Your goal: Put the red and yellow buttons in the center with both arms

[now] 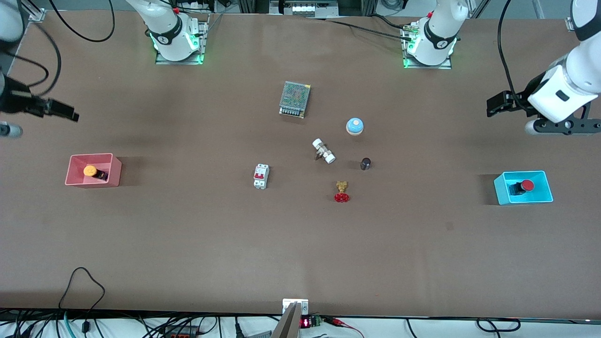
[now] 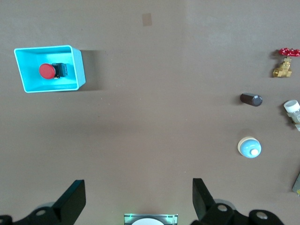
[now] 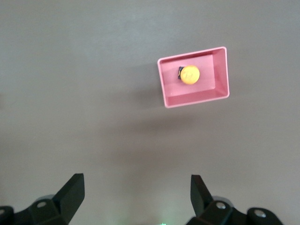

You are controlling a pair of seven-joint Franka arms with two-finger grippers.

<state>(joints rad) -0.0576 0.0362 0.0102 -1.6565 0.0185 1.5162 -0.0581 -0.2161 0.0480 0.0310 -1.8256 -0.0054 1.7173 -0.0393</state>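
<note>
The red button [image 1: 522, 187] lies on its side in the light-blue bin [image 1: 500, 192] at the left arm's end of the table; the left wrist view shows it too [image 2: 51, 71]. The yellow button [image 1: 94, 172] lies in the pink bin [image 1: 75, 171] at the right arm's end, also in the right wrist view [image 3: 189, 74]. My left gripper [image 1: 493, 105] hangs open and empty high over bare tabletop beside the light-blue bin [image 2: 77, 63]. My right gripper [image 1: 70, 112] hangs open and empty high over bare tabletop beside the pink bin [image 3: 220, 75].
Around the table's middle lie a mesh-covered power supply [image 1: 295, 99], a blue-domed bell [image 1: 355, 126], a white fitting [image 1: 323, 150], a small dark cylinder [image 1: 365, 164], a brass valve with a red handwheel [image 1: 342, 191] and a white breaker [image 1: 261, 176].
</note>
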